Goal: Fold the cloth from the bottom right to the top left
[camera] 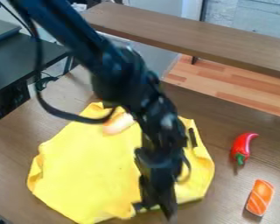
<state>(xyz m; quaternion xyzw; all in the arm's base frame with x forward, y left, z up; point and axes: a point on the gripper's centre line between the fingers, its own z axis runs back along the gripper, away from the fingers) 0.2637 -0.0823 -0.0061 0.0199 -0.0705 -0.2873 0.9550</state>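
The black gripper hangs low over the front edge of the yellow cloth, right of the cloth's middle. Its two fingers stand apart, one tip to the left and the other lower and to the right, by the cloth's bottom edge. Spread over the table, the cloth has a crumpled left edge and a raised, uneven fold along the bottom beside the gripper. The arm hides a strip of the cloth from its top edge down to the bottom.
A pale orange-pink object lies on the cloth's upper part, beside the arm. To the right on the brown table are a red chili pepper and an orange sushi-like piece. A wooden ledge runs behind the table.
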